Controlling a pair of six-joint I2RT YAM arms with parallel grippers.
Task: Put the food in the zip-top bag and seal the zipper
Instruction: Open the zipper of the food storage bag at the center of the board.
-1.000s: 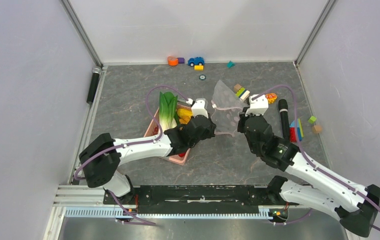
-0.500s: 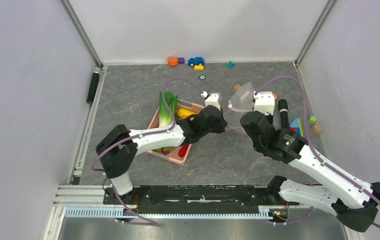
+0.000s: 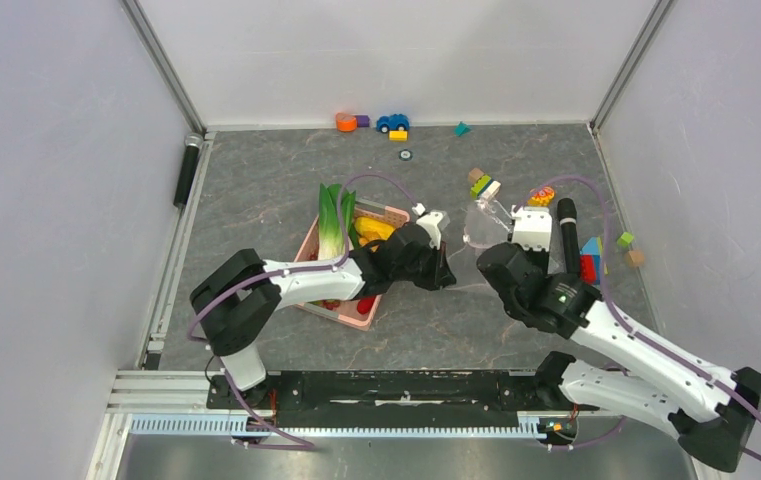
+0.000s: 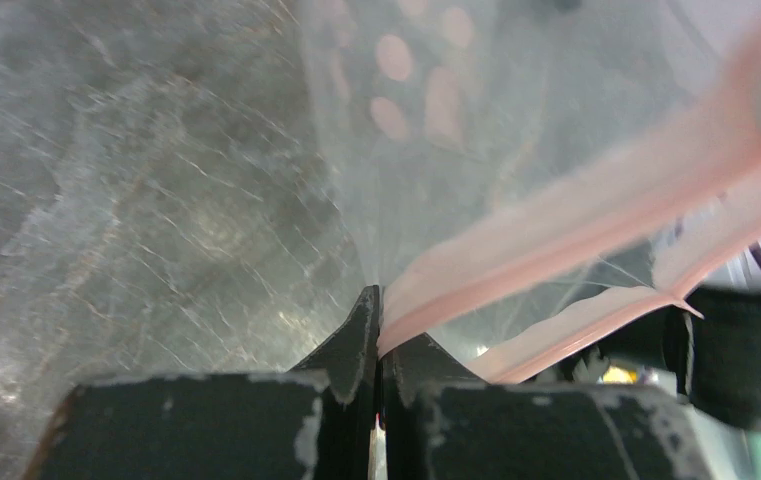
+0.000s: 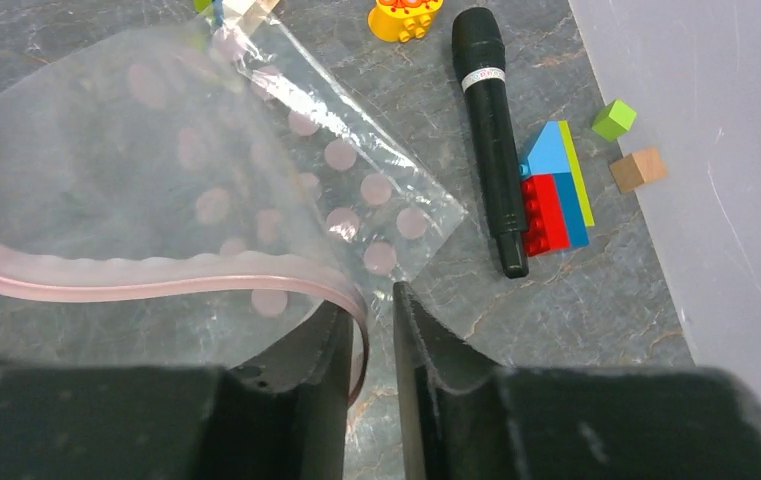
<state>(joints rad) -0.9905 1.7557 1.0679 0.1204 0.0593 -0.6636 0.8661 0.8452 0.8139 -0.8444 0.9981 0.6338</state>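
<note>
The clear dotted zip-top bag (image 3: 483, 215) hangs bunched between my two grippers, with its mouth open. My left gripper (image 3: 448, 270) is shut on one pinkish zipper strip (image 4: 576, 210); its tips (image 4: 378, 300) pinch the strip's end. My right gripper (image 3: 496, 245) stands slightly open (image 5: 381, 300). The other strip (image 5: 156, 275) curls over its left finger into the gap, and the table shows between the fingers. The bok choy (image 3: 333, 222), a yellow piece (image 3: 371, 230) and the red chili (image 3: 366, 303) lie in the pink basket (image 3: 356, 320), left of the bag.
A black marker-like stick (image 5: 491, 150) lies right of the bag, beside stacked building blocks (image 5: 556, 190). A green cube (image 5: 613, 118) and a wooden cube (image 5: 637, 168) sit near the right wall. A toy car (image 3: 392, 122) and small toys line the back edge.
The bag, already held up between the grippers, was lowered a little. My left gripper moved right and nearer, away from the basket. My right gripper shifted slightly nearer.
</note>
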